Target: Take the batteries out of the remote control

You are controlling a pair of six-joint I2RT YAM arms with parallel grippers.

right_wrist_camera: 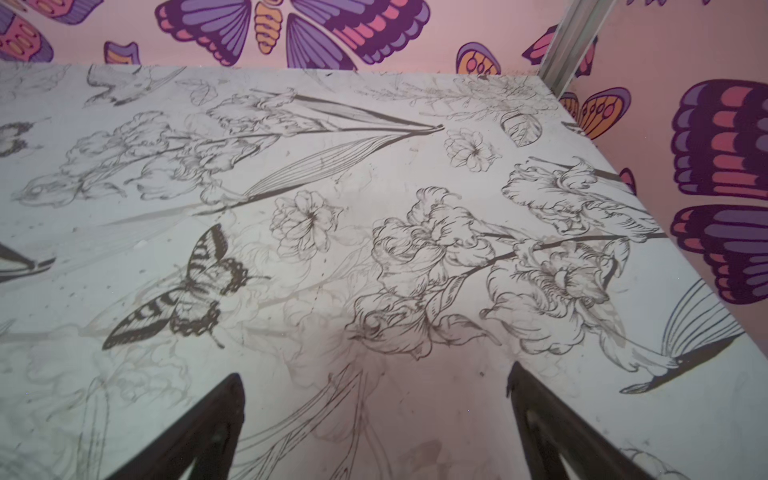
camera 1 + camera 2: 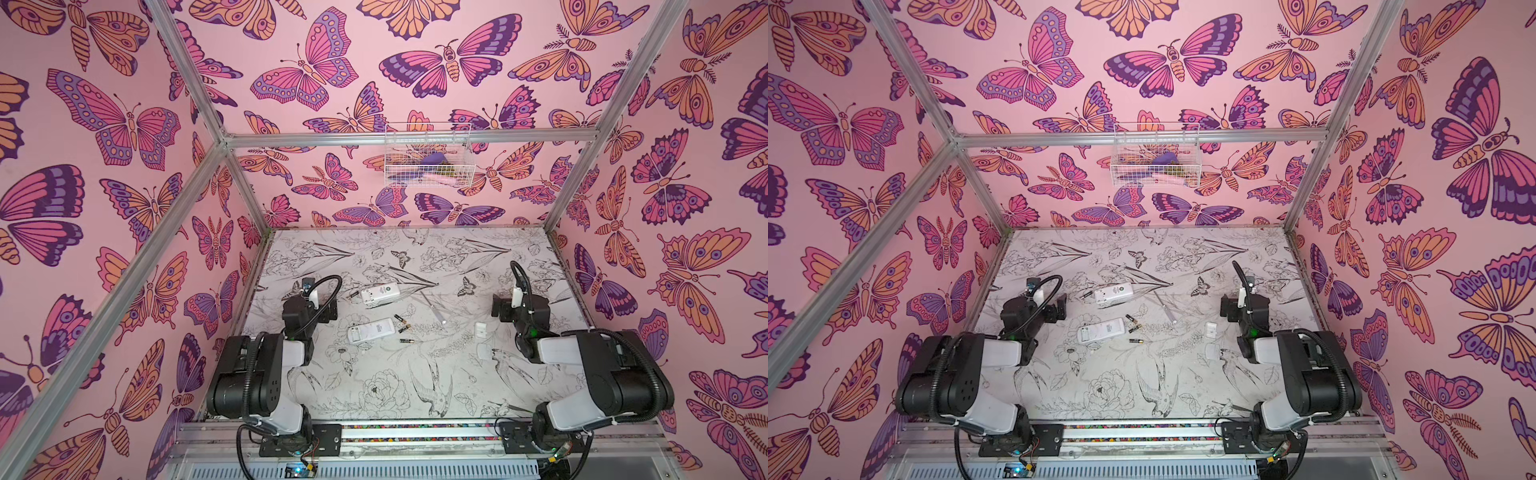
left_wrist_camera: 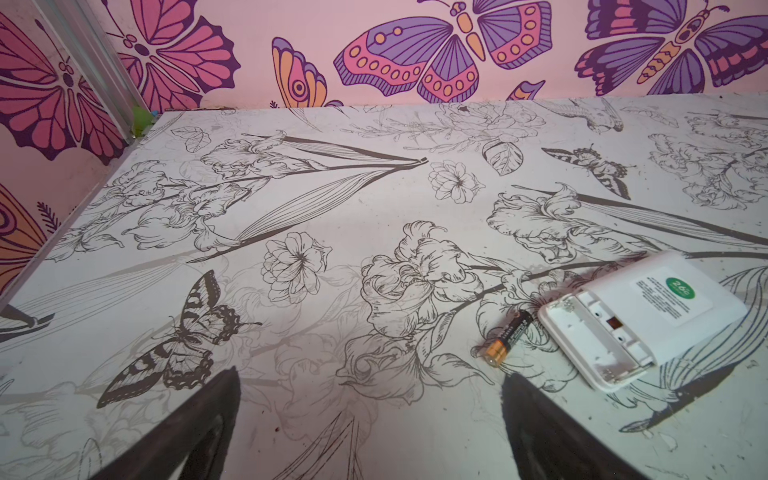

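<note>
Two white remote controls lie backs up in both top views, a far one (image 2: 380, 294) (image 2: 1113, 294) and a near one (image 2: 371, 331) (image 2: 1101, 331). Three black batteries with gold ends (image 2: 401, 319) (image 2: 404, 328) (image 2: 407, 340) lie loose right of the near remote. Another battery (image 2: 354, 294) (image 3: 509, 338) lies beside the far remote (image 3: 648, 316), whose bay stands uncovered and empty in the left wrist view. My left gripper (image 2: 329, 309) (image 3: 370, 373) is open just left of that battery, holding nothing. My right gripper (image 2: 500, 308) (image 1: 375, 370) is open over bare table, far right of the remotes.
A clear-handled screwdriver (image 2: 432, 307) lies right of the remotes. Two white battery covers (image 2: 480, 329) (image 2: 484, 351) lie near the right arm. A wire basket (image 2: 428, 156) hangs on the back wall. Pink walls and metal posts close in the table's sides.
</note>
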